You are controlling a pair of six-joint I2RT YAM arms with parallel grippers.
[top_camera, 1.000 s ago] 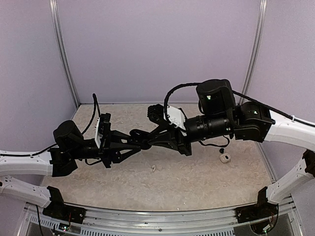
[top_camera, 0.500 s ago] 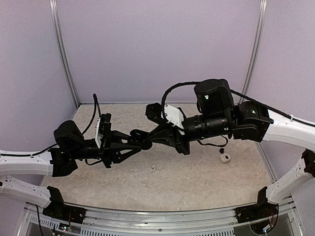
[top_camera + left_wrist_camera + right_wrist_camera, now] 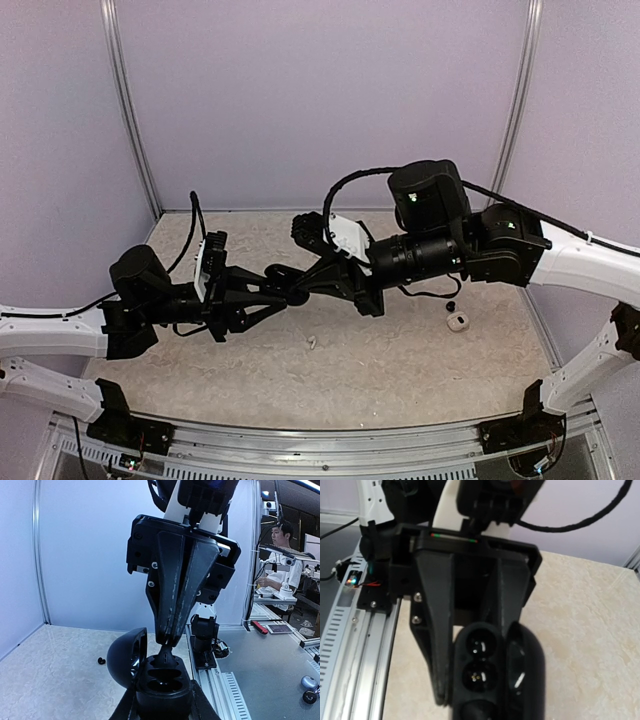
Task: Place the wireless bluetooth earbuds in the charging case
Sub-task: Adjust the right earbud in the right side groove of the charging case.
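While the left gripper [image 3: 161,700] is clenched around the round black plastic charging case [image 3: 162,687] and holds it in the air above the beige speckled table [image 3: 400,380], the hinged lid [image 3: 127,656] of the case stands open to one side. The right gripper [image 3: 167,639] meets the case from the opposite side. Its two fingers are pressed together on a small glossy black earbud [image 3: 165,655], which sits at the mouth of one of the two wells (how deep it is inside cannot be told). Well apart from both grippers, near the right edge of the table, a rounded white object [image 3: 458,321] lies just beside another black earbud [image 3: 450,306].
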